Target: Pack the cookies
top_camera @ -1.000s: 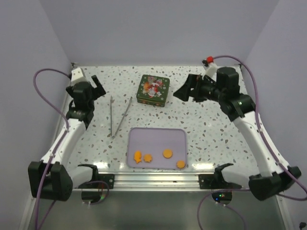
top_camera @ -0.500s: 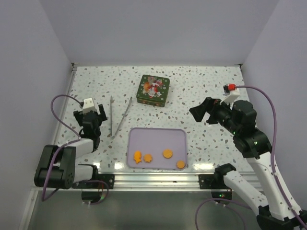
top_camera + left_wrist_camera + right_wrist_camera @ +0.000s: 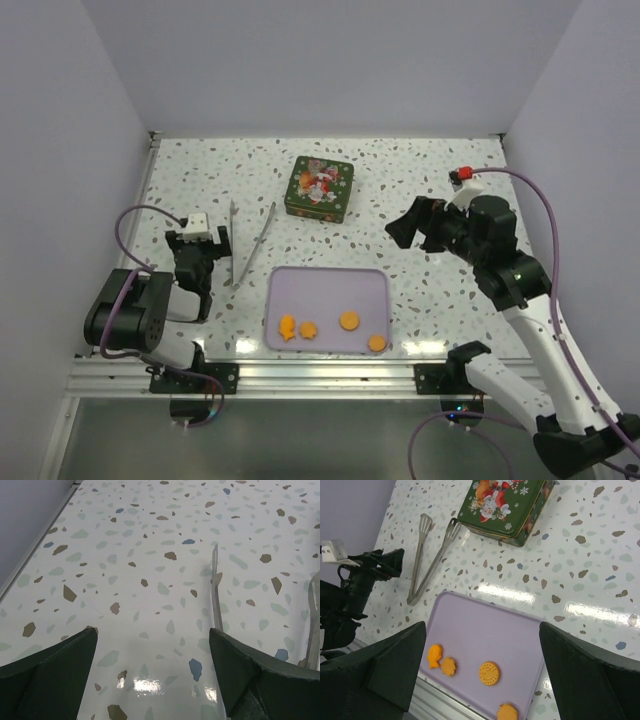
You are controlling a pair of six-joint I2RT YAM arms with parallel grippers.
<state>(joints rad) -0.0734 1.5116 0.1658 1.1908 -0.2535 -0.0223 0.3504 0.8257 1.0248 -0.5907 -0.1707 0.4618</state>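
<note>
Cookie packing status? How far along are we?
Done: nothing visible. The tin is shut, so its contents are hidden. In hand: nothing. The left gripper and right gripper are both open and empty, and the tongs lie on the table. Remaining: four cookies sit on the purple tray, waiting to go in the tin.

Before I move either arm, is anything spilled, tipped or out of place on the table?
Nothing stands out: four cookies lie flat inside the tray, the tin sits closed behind it, and the tongs lie flat on the table.
</note>
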